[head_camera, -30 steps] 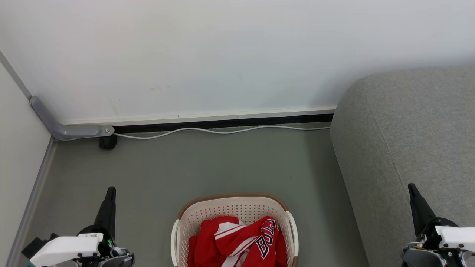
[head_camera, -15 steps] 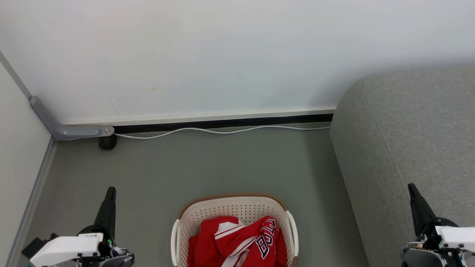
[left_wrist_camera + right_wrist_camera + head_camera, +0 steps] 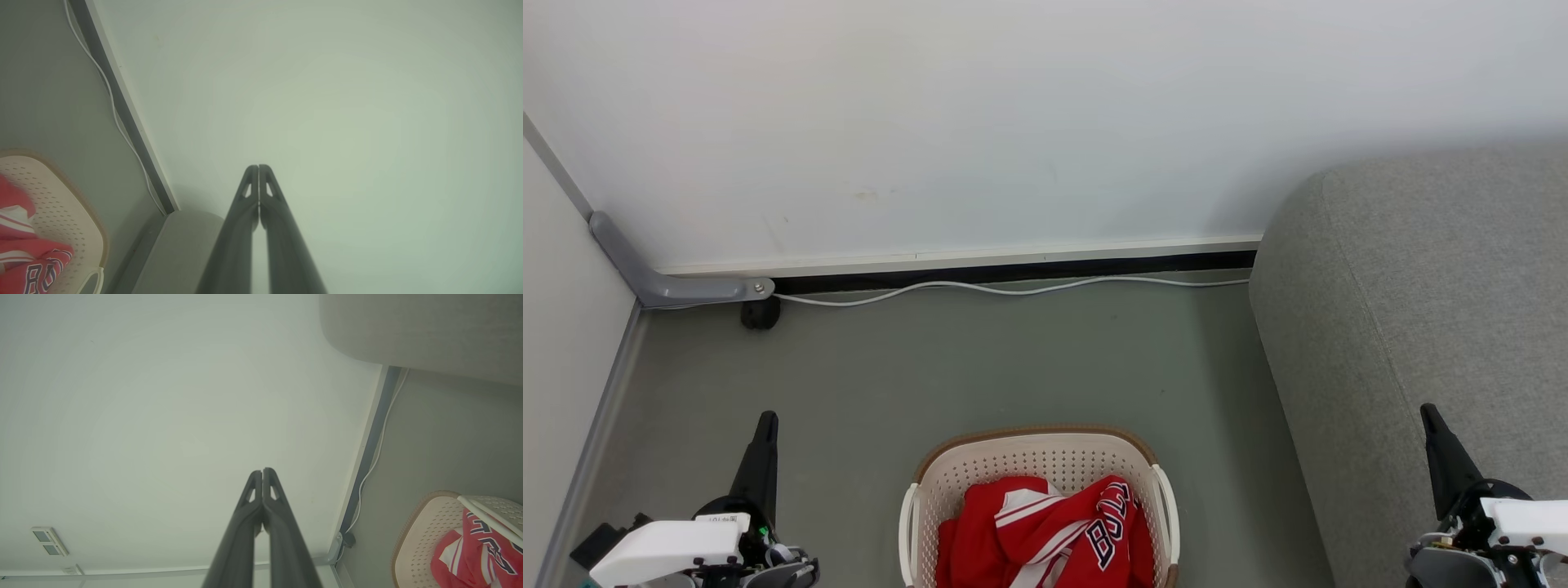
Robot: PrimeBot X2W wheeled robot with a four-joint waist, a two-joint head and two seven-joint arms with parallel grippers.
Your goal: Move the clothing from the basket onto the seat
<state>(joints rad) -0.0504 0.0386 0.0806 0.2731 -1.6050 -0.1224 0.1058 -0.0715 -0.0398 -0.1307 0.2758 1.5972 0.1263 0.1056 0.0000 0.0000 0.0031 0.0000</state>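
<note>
- The clothing (image 3: 1045, 531): bright red, with white stripe trim and navy letters edged in white.
- The basket (image 3: 1037, 453): cream, dotted with rows of small holes; brown rim, white handles.
- The seat (image 3: 1421, 286): plain mid grey weave.
- The floor (image 3: 980, 359): dull grey-green, perhaps tinted by the light.
- The wall (image 3: 1013, 122): white; the cable (image 3: 1013, 290) along its foot is white too.
- The left tool (image 3: 766, 420) and the right tool (image 3: 1427, 412): black fingers.

I see my right gripper (image 3: 262, 472) standing up from six o'clock, fingers pressed together, a pale wall (image 3: 163, 396) behind it. At one o'clock sits the grey seat (image 3: 421, 330); at four o'clock the basket (image 3: 416, 539) holds the red clothing (image 3: 466, 555).
</note>
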